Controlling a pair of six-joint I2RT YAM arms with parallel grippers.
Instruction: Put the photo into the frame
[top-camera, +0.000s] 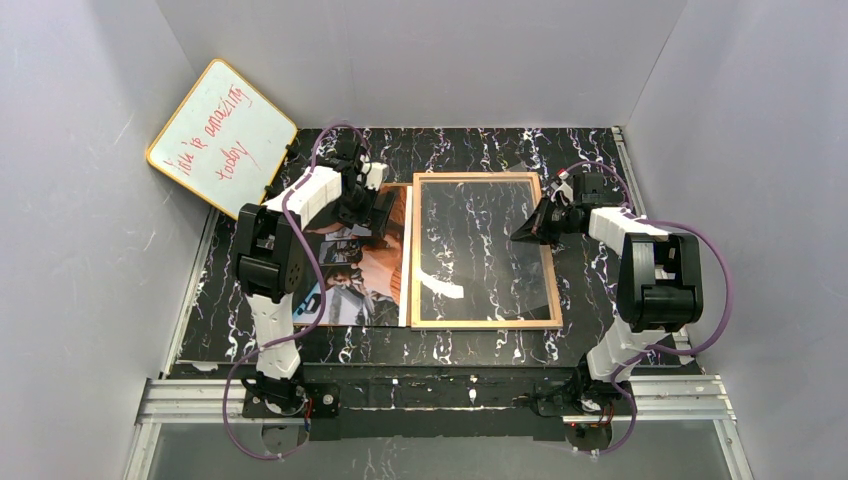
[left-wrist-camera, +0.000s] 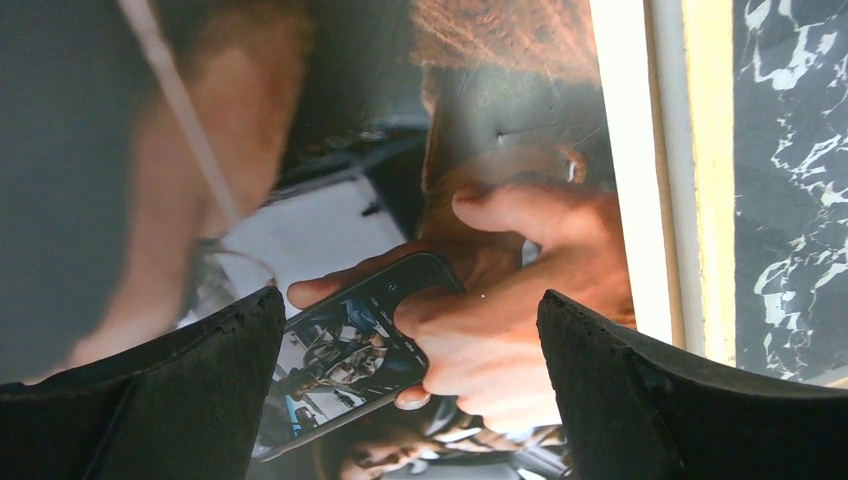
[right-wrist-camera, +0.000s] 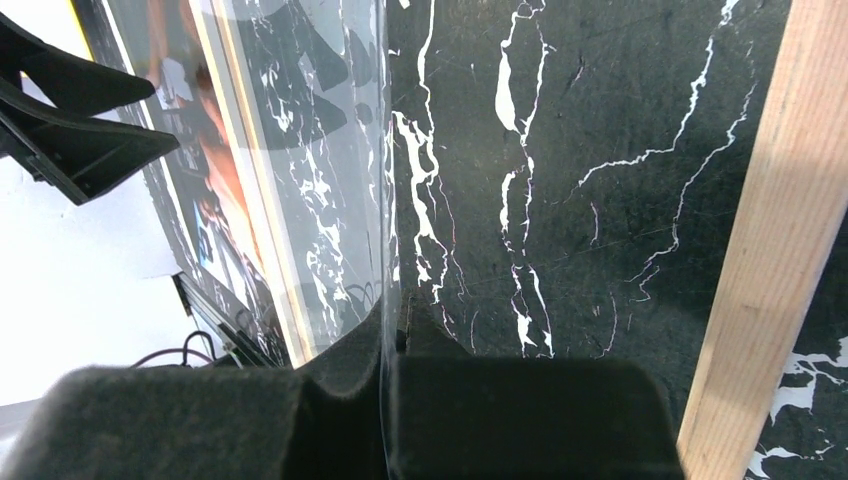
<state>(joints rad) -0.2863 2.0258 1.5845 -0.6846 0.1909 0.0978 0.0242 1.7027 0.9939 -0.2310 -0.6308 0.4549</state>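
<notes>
Tan wood frame (top-camera: 485, 323) lies flat on the bench (top-camera: 480, 350). Photo (top-camera: 375, 270) lies just left of it, picture up. Left gripper (left-wrist-camera: 408, 300) hangs open over the photo. Right gripper (right-wrist-camera: 385, 340) pinches a clear sheet (right-wrist-camera: 330, 150).

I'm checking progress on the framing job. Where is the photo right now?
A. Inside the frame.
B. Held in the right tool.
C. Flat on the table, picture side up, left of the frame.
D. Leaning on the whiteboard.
C: the photo lies picture side up on the table just left of the frame, under the open left tool; the right tool pinches only a clear pane.
</notes>
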